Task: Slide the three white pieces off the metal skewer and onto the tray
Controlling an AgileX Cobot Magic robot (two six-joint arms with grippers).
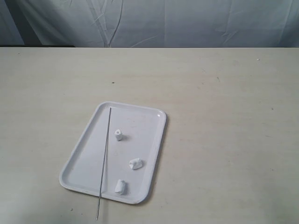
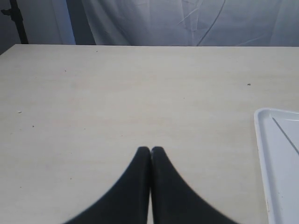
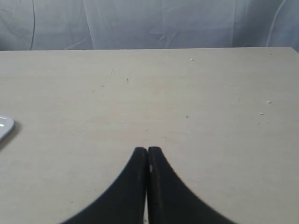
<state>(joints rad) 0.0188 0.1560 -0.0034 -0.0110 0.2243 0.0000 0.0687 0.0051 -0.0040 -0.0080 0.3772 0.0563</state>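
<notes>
The white tray [image 1: 84,154] lies on the table left of centre in the exterior view. Three white pieces rest loose on it: one [image 1: 118,134] near the middle, one [image 1: 135,163] lower right, one [image 1: 120,186] by the near rim. The metal skewer [image 1: 104,156] lies bare along the tray's left half, its near end sticking out over the rim onto the table. Neither arm shows in the exterior view. My left gripper [image 2: 150,149] is shut with nothing in it, over bare table, with the tray's corner [image 2: 275,154] and the skewer's tip [image 2: 286,136] off to one side. My right gripper [image 3: 147,149] is shut and empty; a tray corner [image 3: 4,125] shows at the frame edge.
The pale beige table [image 1: 224,116] spreads wide around the tray. A wrinkled grey-blue cloth backdrop [image 1: 163,21] hangs behind the table's far edge. A dark stand [image 2: 16,21] is at the back corner in the left wrist view.
</notes>
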